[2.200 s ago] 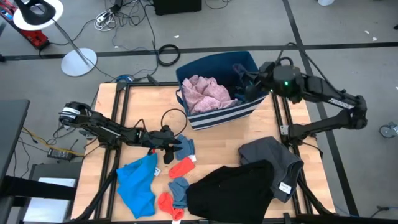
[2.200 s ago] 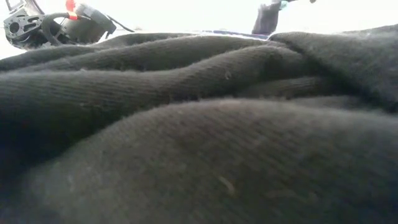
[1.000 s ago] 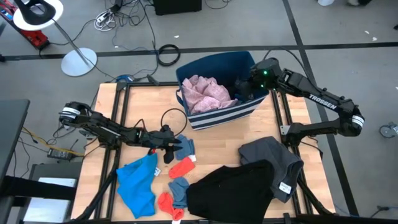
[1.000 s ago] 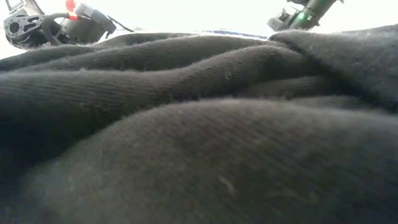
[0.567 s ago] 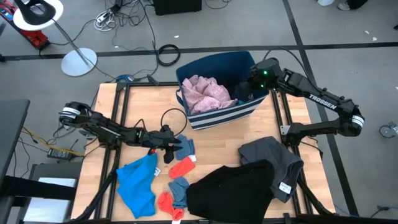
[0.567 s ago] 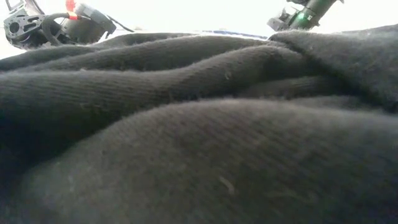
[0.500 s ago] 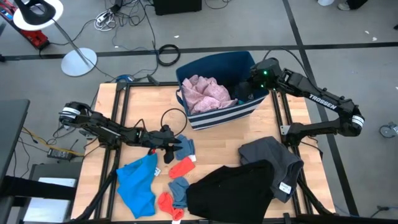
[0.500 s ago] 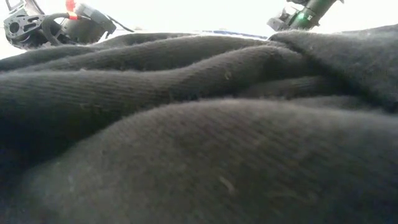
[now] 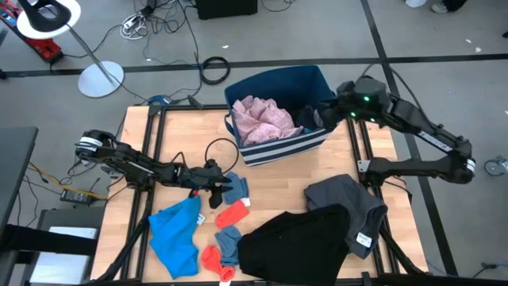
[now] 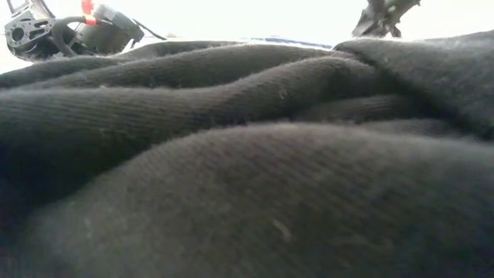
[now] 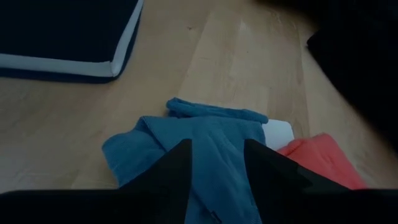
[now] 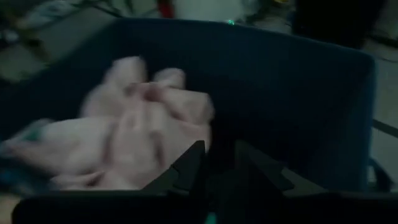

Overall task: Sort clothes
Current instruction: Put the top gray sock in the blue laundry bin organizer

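My left gripper (image 9: 225, 187) lies low at mid-table, part open above a blue sock (image 9: 239, 189). My right gripper (image 9: 320, 119) hovers over the right end of the navy striped bin (image 9: 279, 148), empty, with a narrow gap between its fingers (image 12: 217, 146). A pink garment (image 9: 262, 119) lies in the bin. On the table lie a bright blue garment (image 9: 176, 232), two red socks (image 9: 232, 213) (image 9: 213, 260), a second blue sock (image 9: 228, 241), a black garment (image 9: 294, 242) and a dark grey garment (image 9: 349, 200). My left gripper has its two fingers above the blue sock's left end (image 11: 214, 155). The fingers come slanting down from the table's left side. The sock lies flat on the table toward the right, slack.
The black garment lies right against the low camera and fills the low view (image 10: 247, 170). A black cable loop (image 9: 222, 152) sticks out from my left gripper near the bin. Bare wood (image 9: 309, 167) shows between the bin and the dark clothes.
My right gripper has come down a little over the bin's right end and opened slightly. The left gripper and the clothes on the table have kept still.
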